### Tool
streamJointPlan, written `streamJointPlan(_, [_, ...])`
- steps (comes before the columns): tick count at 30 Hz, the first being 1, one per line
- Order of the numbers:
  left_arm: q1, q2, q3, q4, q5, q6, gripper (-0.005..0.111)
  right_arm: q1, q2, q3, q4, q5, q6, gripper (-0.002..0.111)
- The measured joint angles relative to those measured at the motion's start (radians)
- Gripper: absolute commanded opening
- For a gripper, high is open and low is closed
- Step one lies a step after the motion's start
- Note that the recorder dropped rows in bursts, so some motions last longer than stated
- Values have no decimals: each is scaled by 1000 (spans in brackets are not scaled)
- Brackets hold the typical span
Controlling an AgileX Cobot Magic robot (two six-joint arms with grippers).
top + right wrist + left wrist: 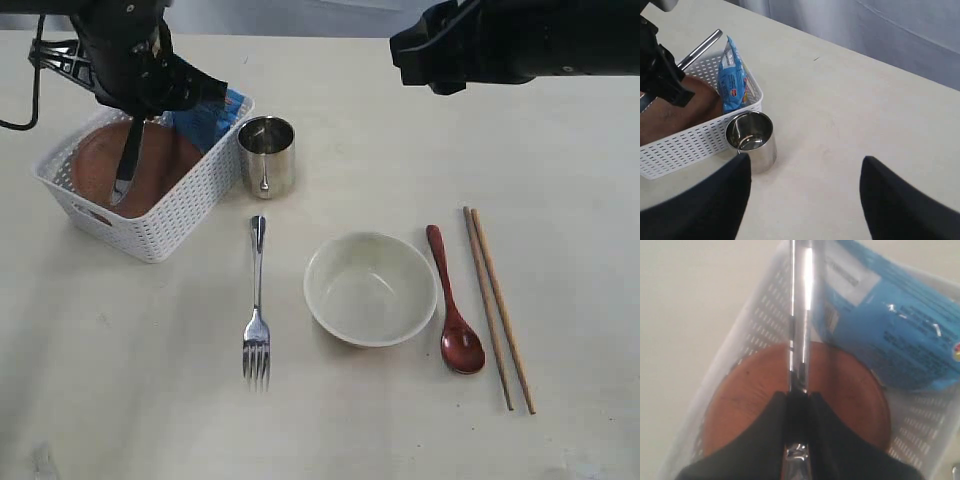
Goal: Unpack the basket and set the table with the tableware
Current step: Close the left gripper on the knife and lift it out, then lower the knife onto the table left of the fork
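Here, the parts of the scene are as follows.

- Left gripper (799, 397): the jaws are pressed together on the knife (801, 315), gripping its steel shaft from both sides above the basket (150, 238).
- Knife: hangs tilted over the basket's interior, its lower end over the plate (165, 160). Whether that end touches the plate cannot be told.
- Basket: white and perforated, standing on the table (400, 150) at the far left in the exterior view. It contains the reddish-brown plate and, propped against the wall on the cup's side, the blue snack packet (212, 118).
- Cup (267, 156): shiny steel, upright, just beside the basket's right-hand wall in the exterior view. The right wrist view shows it empty.
- Fork (257, 310): lies flat on the table in front of the cup, with its tines pointing toward the near edge.
- Bowl (370, 290): cream, upright and empty, to the right of the fork.
- Spoon (452, 305): dark red, lying just right of the bowl, with its scoop toward the near edge.
- Chopsticks (497, 310): a wooden pair lying side by side just right of the spoon, roughly parallel to it.
- Right gripper (805, 162): the jaws stand wide apart and hold nothing. It hangs above the table to the right of the cup, well apart from the tableware.
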Motion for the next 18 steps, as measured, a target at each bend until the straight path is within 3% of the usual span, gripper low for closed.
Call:
streamJointPlan(10, [-88,-138,18,0,34,0,0,0,-33,0,-4,4,0,60])
streamJointPlan(18, [-151,-280,248,-6,-1,-157,0,0,-85,0,-8,49,0,60])
